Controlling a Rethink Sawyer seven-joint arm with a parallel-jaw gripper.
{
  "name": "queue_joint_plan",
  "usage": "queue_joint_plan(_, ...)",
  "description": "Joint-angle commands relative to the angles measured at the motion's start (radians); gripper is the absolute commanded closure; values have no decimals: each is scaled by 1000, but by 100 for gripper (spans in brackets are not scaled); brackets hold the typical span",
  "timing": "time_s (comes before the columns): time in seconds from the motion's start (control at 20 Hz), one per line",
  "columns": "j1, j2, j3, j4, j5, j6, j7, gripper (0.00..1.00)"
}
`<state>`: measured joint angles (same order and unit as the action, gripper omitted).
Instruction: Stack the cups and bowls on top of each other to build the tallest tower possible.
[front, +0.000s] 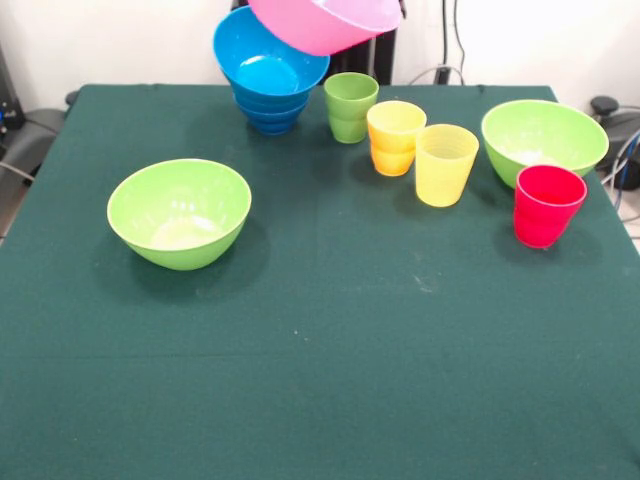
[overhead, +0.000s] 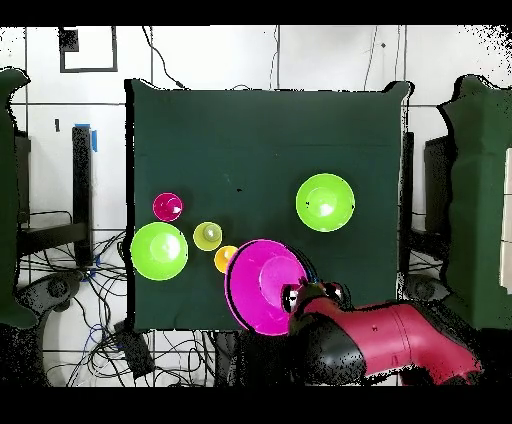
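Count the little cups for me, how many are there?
4, all in a row at the table's far side: green cup, orange cup, yellow cup, red cup beside a lime green bowl.

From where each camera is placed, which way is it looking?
Front view: sits across the table, facing the robot's side; only the tilted pink bowl shows, no arm.
Overhead view: hangs above, looking straight down; the red arm enters from below.
Both share the pink bowl, green bowls, and the red cup.
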<state>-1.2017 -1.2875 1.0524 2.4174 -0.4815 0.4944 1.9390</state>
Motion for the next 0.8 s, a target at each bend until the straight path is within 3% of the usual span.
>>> queue_joint_plan(0.05,43,143,-51,-66,-137,-110,-36,100)
queue_joint_plan(0.8,-90,252,11,-10,-193,-221,-85,100)
